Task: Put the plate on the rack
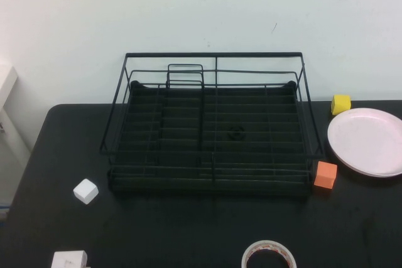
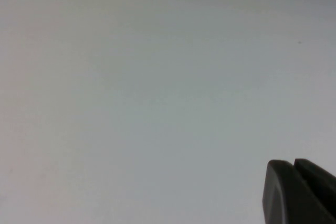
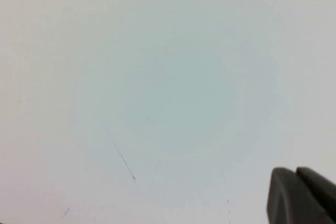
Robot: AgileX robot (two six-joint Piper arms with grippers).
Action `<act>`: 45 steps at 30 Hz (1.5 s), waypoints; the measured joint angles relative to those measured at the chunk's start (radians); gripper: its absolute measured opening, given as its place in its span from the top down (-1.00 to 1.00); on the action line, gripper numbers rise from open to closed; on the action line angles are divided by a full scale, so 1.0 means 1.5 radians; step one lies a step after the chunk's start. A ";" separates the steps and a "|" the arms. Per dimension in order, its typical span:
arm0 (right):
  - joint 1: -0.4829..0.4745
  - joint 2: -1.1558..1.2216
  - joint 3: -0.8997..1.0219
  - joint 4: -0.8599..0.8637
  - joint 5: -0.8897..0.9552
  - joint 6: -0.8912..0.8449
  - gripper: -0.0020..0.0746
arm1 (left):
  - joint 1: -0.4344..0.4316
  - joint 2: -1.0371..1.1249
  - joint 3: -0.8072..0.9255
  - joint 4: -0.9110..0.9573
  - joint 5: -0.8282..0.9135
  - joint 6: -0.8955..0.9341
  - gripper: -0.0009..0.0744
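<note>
Near edge of the black table (image 1: 188, 230): a tape roll (image 1: 269, 255) at centre, a white block (image 1: 69, 260) at the left corner. Further in on the left, a white cube (image 1: 86, 191). An orange cube (image 1: 325, 175) sits at the rack's (image 1: 213, 123) near right corner, between rack and plate (image 1: 369, 140). The plate lies flat at the right table edge, just beside the rack. A yellow cube (image 1: 341, 103) sits behind it, close to its rim.

Left gripper (image 2: 299, 192) and right gripper (image 3: 300, 195) each show only as a dark tip against pale wall; neither appears over the table. Both are shut; can't tell how they stand to the plate.
</note>
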 joint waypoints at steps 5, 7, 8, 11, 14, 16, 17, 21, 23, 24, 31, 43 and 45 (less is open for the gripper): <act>0.000 0.000 -0.009 0.000 0.023 0.022 0.95 | 0.000 0.000 0.000 0.002 -0.022 -0.017 0.98; 0.000 0.000 -0.041 0.000 0.060 0.044 0.95 | 0.000 -0.002 -0.025 -0.002 0.053 -0.021 0.98; 0.000 0.000 -0.065 0.000 0.083 0.052 0.95 | 0.000 -0.002 -0.053 -0.002 0.123 -0.022 0.98; 0.000 0.023 -0.141 -0.001 0.147 0.060 0.95 | 0.000 0.009 -0.156 -0.002 0.339 -0.027 0.98; 0.000 0.078 -0.212 -0.002 0.201 0.066 0.95 | 0.000 0.061 -0.254 -0.002 0.488 -0.027 0.98; 0.000 0.124 -0.250 -0.002 0.231 0.083 0.95 | 0.000 0.109 -0.311 -0.001 0.572 -0.027 0.98; 0.000 0.152 -0.265 -0.002 0.249 0.100 0.95 | 0.000 0.139 -0.336 0.000 0.612 -0.027 0.98; 0.000 0.268 -0.288 -0.002 0.313 0.190 0.95 | 0.000 0.263 -0.391 -0.007 0.757 -0.028 0.98; 0.000 0.317 -0.288 -0.002 0.329 0.211 0.95 | 0.000 0.326 -0.398 -0.024 0.815 -0.030 0.98; 0.001 0.343 -0.288 -0.002 0.332 0.215 0.95 | 0.000 0.350 -0.399 -0.031 0.835 -0.030 0.98; 0.083 0.504 -0.288 -0.004 0.372 0.220 0.95 | 0.000 0.523 -0.399 -0.050 0.899 -0.030 0.98; 0.252 0.897 -0.441 0.012 0.518 0.097 0.95 | 0.000 0.720 -0.400 -0.208 0.930 -0.001 0.98; 0.252 0.948 -0.496 0.076 0.578 0.005 0.95 | 0.000 0.730 -0.400 -0.226 0.935 0.023 0.98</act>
